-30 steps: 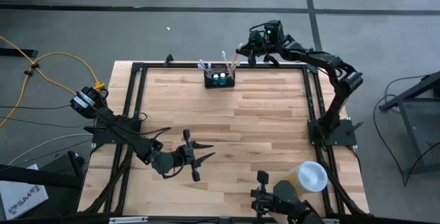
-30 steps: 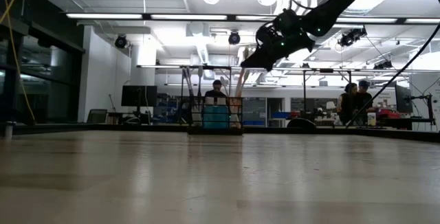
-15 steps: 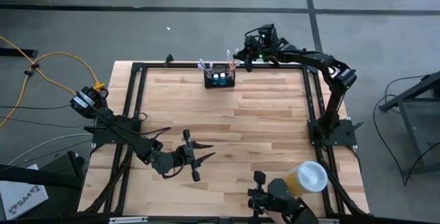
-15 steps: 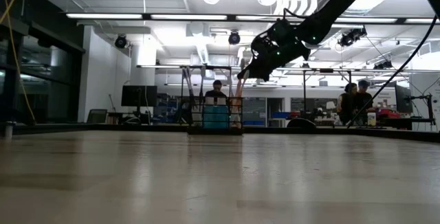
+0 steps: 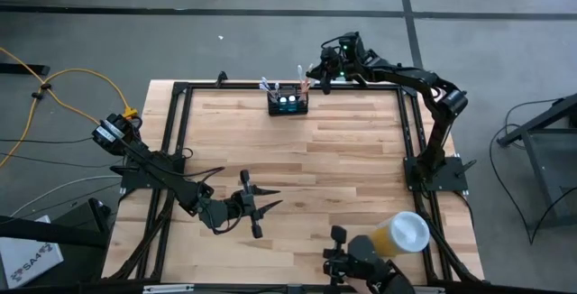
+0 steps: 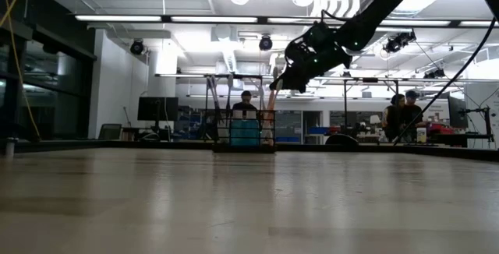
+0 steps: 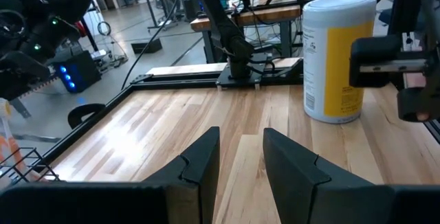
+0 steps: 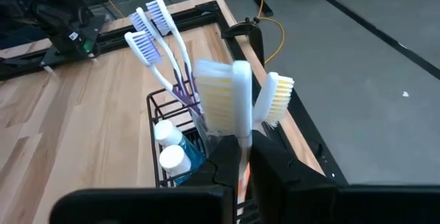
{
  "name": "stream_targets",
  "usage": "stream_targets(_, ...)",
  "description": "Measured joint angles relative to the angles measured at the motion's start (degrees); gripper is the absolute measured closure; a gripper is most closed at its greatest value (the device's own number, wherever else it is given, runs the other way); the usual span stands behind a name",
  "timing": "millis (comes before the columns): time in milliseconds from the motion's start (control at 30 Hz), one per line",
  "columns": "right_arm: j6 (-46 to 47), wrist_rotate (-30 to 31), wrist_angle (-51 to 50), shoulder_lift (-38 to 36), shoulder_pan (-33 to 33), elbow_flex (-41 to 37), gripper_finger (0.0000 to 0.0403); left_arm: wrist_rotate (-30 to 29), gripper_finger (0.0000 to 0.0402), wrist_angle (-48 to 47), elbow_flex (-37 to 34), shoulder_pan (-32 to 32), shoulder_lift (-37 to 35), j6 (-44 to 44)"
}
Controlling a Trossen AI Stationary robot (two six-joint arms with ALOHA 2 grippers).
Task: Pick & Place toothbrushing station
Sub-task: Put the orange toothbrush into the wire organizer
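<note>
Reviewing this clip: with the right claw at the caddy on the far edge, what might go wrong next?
1. The right claw is pinched on a toothbrush, not the toothbrushing station itself; lifting may pull only the brush out.
2. The station stands near the table's far edge, so a snagged brush could tip it or drag it off.
3. Neighbouring purple brushes lean close by and might be knocked. The left claw waits near the front.

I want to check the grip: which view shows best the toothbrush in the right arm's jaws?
The right wrist view: the toothbrush stands close, upright between the jaws. The high view shows it tiny beside the toothbrushing station; the low view, faintly; the left wrist, only some brush handles at the left edge.
</note>
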Motion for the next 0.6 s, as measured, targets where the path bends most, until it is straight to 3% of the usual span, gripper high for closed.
stream_targets(267, -1.3, 1.5, 0.2, 1.8, 1.3, -0.1, 0.0383, 0.3, 0.0293, 0.0, 0.0, 0.0, 0.0, 0.0)
stream_targets(600, 0.2, 3.1, 2.6, 1.8, 1.8, 0.0, 0.0333, 1.2, 0.0293, 0.0, 0.0, 0.0, 0.0, 0.0)
